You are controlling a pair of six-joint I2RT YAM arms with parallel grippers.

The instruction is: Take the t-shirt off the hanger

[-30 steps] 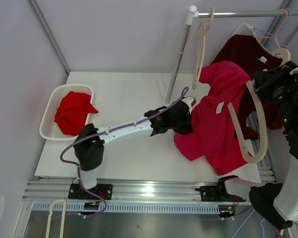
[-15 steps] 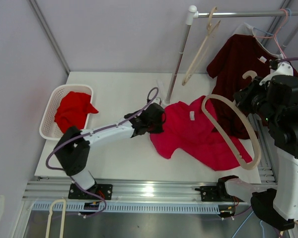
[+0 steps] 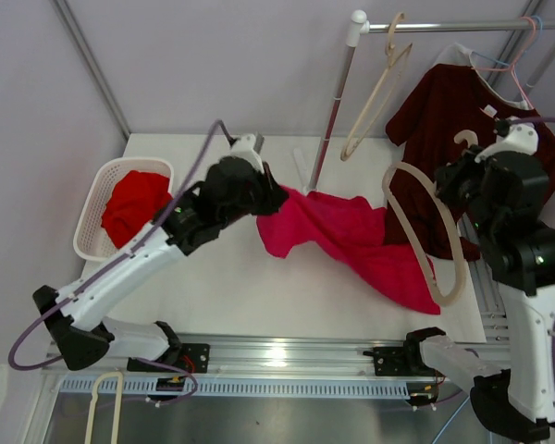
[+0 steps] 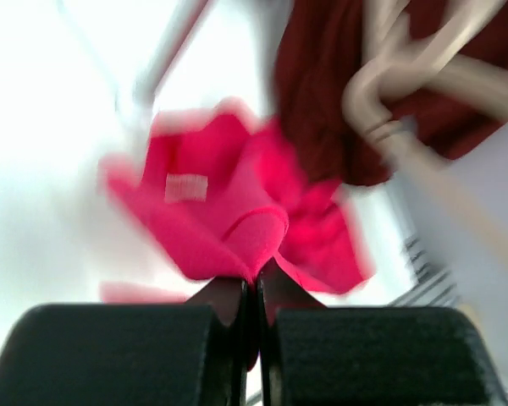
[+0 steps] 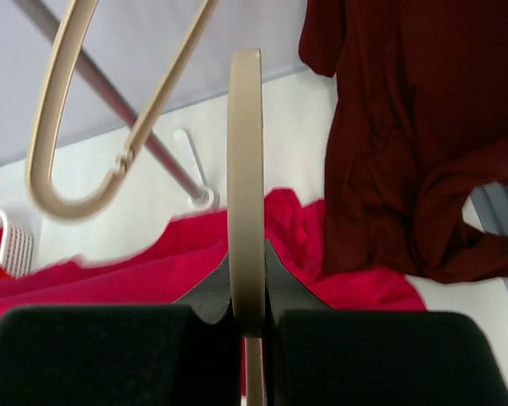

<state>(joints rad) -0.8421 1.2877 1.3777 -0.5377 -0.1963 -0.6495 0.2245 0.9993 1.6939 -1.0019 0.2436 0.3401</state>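
1. White table [image 3: 259, 296] fills the top view. Your crimson t-shirt [image 3: 351, 236] is strung across it, one end lifted at the left, the far hem trailing on the surface near the right arm.
2. Look at that shirt: no part of it appears threaded on anything, so I judge the removal itself as good as done.
3. Over to the beige hanger [image 5: 244, 169]: it's up in the air on the right, and it's bare. Its lower curve crosses the shirt's trailing hem in the top view; whether they touch, I can't tell.
4. Your right gripper [image 5: 245, 315] is clamped tight on the hanger, which sits edge-on between the pads in the wrist view.
5. Your left gripper [image 4: 256, 288] is pinched closed on a fold of the t-shirt, the cloth fanning out beyond the fingers, blurred.
6. What's left, by my reading: draw the two apart until the hem is plainly clear of the hanger, then set the shirt down. Mind that the hem could snag on the hanger's lower end.
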